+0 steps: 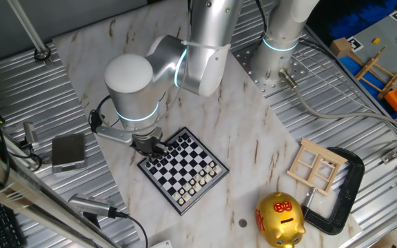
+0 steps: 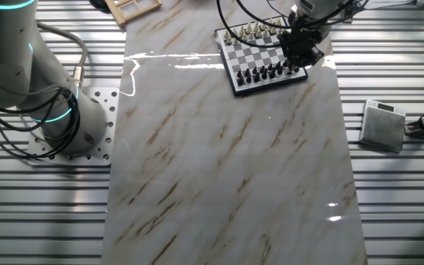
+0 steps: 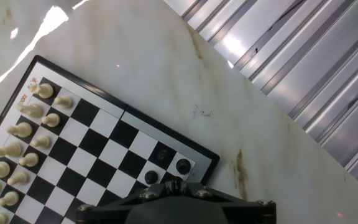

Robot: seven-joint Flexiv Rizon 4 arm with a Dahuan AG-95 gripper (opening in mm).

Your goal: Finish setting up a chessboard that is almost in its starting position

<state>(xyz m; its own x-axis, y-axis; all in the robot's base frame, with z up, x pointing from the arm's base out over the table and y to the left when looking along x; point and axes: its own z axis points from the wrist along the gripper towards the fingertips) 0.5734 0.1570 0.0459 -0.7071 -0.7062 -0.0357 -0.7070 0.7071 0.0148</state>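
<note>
Right now your gripper (image 1: 153, 145) sits low over the black-piece end of the chessboard (image 1: 187, 170), which lies on the marble table (image 2: 227, 169) near its edge. You appear to be at the placing or picking step on a black back-row piece, with the fingers nearly shut, but you cannot tell whether they are holding anything. From the hand view, three black pieces (image 3: 168, 171) stand near the board's corner. Next, you need a clear look before lifting straight up, avoiding neighbouring pieces.
</note>
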